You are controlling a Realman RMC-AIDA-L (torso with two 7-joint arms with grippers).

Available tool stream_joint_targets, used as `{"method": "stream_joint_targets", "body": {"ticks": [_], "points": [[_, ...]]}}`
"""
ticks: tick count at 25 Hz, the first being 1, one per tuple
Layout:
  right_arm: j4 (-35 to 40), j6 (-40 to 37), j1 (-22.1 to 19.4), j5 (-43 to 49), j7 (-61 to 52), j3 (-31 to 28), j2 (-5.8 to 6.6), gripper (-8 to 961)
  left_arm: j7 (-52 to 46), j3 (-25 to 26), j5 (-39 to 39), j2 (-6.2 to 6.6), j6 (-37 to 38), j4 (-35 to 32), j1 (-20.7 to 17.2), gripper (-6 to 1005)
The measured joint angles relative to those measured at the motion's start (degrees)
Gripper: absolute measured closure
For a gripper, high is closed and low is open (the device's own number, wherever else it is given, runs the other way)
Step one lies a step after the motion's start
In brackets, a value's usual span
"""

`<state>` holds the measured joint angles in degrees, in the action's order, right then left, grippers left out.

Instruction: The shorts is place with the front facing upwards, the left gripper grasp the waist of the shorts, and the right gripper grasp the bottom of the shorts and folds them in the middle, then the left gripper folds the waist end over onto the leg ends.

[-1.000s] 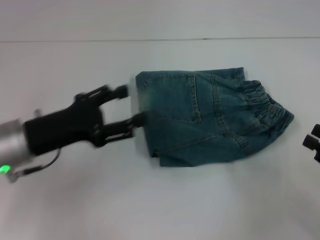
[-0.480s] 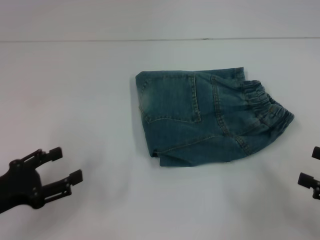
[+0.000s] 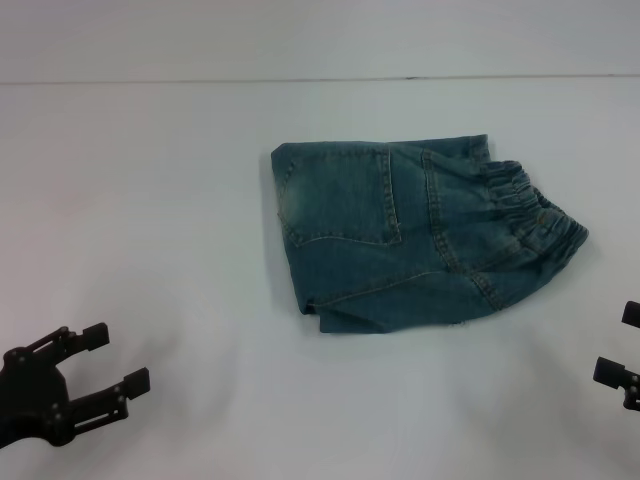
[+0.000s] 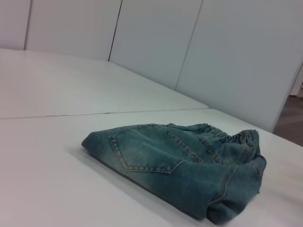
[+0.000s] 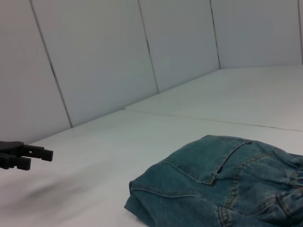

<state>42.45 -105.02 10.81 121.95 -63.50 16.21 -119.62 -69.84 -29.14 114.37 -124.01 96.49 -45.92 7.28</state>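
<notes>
The shorts point(image 3: 400, 240) lie folded into a compact bundle in the middle of the white table point(image 3: 150, 180), back patch pocket point(image 3: 345, 200) facing up. The ruched waist point(image 3: 530, 215) sits at the bundle's right end, on top of the denim below it. The leg ends are not clearly visible. My left gripper point(image 3: 115, 358) hovers open and empty at the lower left, far from the shorts. At the right edge my right gripper point(image 3: 618, 342) is open, holding nothing, and only its fingertips show. The wrist views show the shorts point(image 4: 180, 165) point(image 5: 222, 189) lying untouched.
A seam in the table runs across the top, with more white table point(image 4: 227, 56) behind it. The right wrist view shows the left gripper point(image 5: 23, 155) far off at its edge.
My left gripper has drawn back from the shorts' left edge to the lower left corner and stays open. The right gripper has dropped slightly. The shorts have not moved.
</notes>
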Motion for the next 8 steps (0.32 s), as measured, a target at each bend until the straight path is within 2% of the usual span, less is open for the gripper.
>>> {"method": "stream_joint_targets", "body": {"ticks": [8], "points": [[-0.2, 0.2, 0.5, 0.0, 0.0, 0.0, 0.06, 42, 0.0, 0.2, 0.1, 0.00, 0.1, 0.0, 0.3, 129]]}}
